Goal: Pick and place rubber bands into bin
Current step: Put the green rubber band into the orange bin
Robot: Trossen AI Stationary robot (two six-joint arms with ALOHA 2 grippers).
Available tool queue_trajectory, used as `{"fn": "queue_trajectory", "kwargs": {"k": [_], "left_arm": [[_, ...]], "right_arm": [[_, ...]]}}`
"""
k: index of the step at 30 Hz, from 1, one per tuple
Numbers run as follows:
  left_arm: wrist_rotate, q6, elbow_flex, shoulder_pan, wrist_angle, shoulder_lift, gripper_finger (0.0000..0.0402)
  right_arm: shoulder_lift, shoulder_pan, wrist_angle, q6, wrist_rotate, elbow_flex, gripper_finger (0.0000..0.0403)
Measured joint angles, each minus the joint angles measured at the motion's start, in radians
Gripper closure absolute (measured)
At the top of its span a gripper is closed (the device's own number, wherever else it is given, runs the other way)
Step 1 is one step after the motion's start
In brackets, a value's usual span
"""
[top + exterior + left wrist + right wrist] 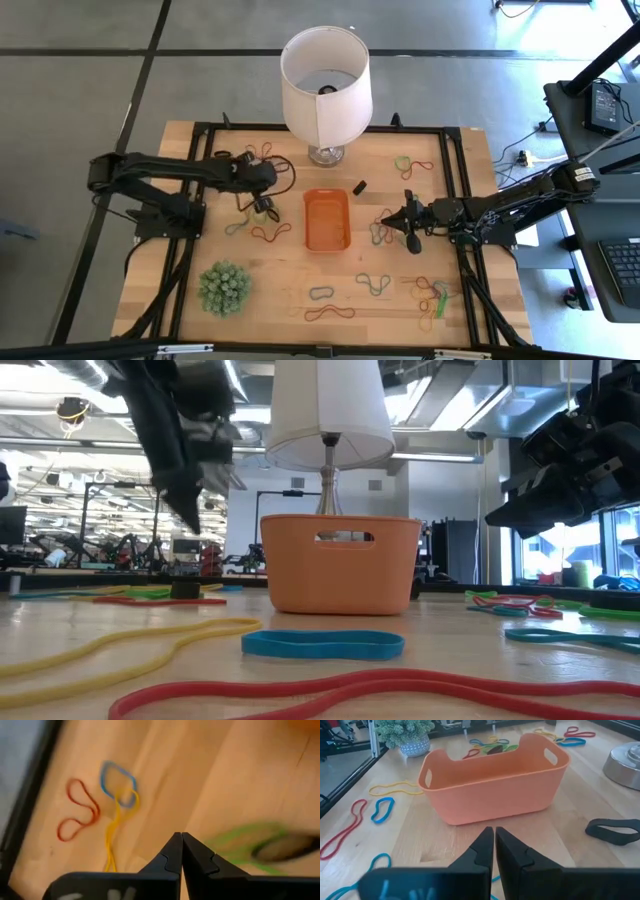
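bin – long axis lamp-to-front | left fingers closed, empty | right fingers near-closed, empty

Wooden tabletop is strewn with rubber bands both sides of the shallow orange plastic bin, tall white lampshade blocks you behind it, spiky green ball plant crowds the front-left corner.
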Motion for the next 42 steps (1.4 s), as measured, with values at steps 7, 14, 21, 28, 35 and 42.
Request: {"fn": "queue_trajectory", "kwargs": {"k": [7,14,21,28,35,42], "left_arm": [[0.053,0.052,0.0,0.032,0.012,0.151,0.0391],[0.105,0.226,0.0,0.04,0.02,0.269,0.032],[0.065,0.251,0.008,0.039,0.035,0.297,0.0266],[0.077,0.257,0.008,0.039,0.044,0.294,0.0269],[0.141,0.309,0.007,0.039,0.115,0.301,0.029],[0.189,0.317,0.014,0.047,0.135,0.348,0.0329]], "right_arm": [[0.0,0.0,-0.002,0.025,0.0,0.0,0.038],[0.0,0.0,-0.002,0.025,0.0,0.0,0.038],[0.0,0.0,-0.002,0.025,0.0,0.001,0.038],[0.0,0.0,-0.002,0.025,0.0,0.001,0.038],[0.0,0.0,-0.002,0.025,0.0,0.001,0.0379],[0.0,0.0,-0.001,0.048,0.0,0.001,0.0379]]}}
